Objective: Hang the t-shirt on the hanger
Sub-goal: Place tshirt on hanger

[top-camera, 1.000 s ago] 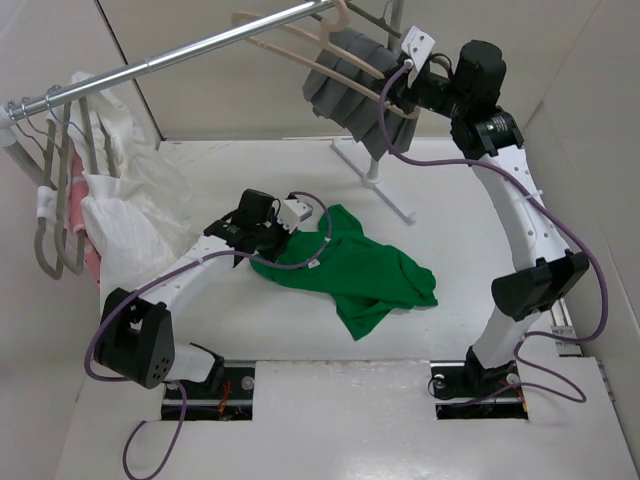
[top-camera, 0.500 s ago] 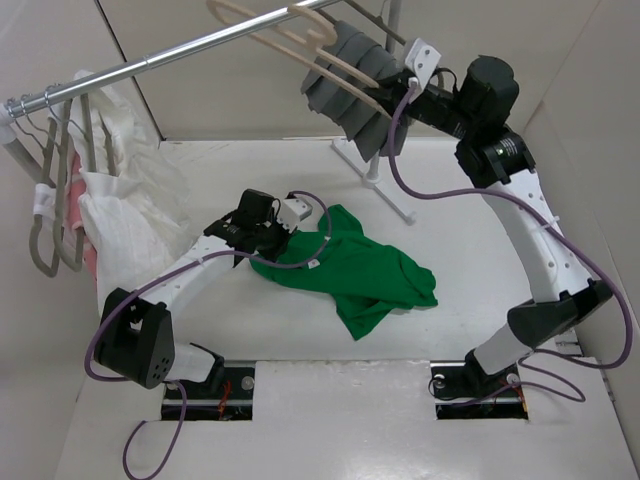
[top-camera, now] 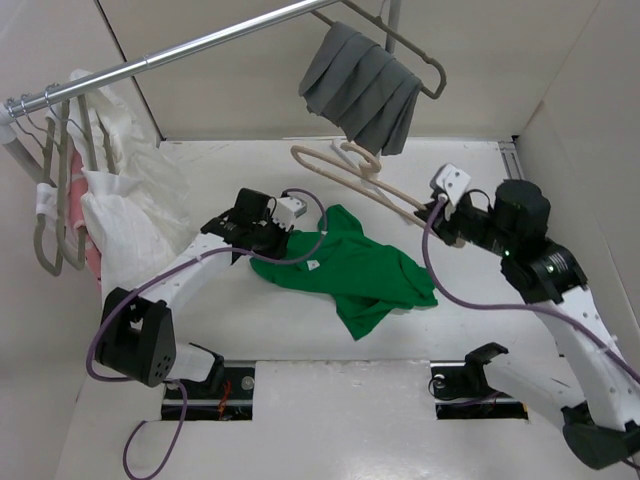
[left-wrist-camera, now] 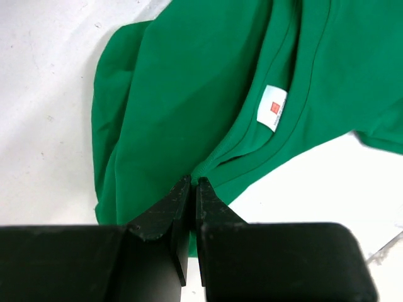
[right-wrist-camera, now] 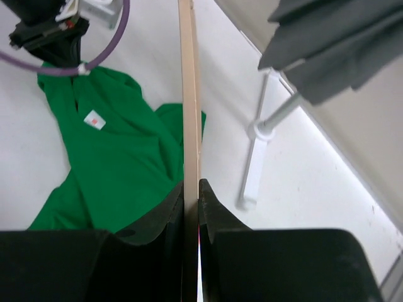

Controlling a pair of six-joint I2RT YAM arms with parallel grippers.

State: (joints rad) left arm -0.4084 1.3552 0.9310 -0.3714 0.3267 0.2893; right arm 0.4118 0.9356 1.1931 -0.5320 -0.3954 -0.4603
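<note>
Left jaws pinch t-shirt (left-wrist-camera: 176, 94) collar | right jaws clamp hanger (right-wrist-camera: 187, 75)

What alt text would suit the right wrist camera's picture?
The right tool is shut on a beige hanger bar running straight up the frame. Mostly left of it, a green t-shirt lies crumpled on the white table; grey pleated cloth hangs top right.

Bare table (top-camera: 300, 335) lies open in front of the t-shirt (top-camera: 370, 275) and to its right, up to the right arm (top-camera: 560, 290). Behind the shirt it is crowded: the hanger (top-camera: 400, 200) slants low across, with the stand (right-wrist-camera: 258, 135) beyond and grey cloth (top-camera: 360, 90) hanging above. White garments (top-camera: 120, 210) and the rail (top-camera: 180, 50) shut off the left, where the left arm (top-camera: 185, 268) lies.
</note>
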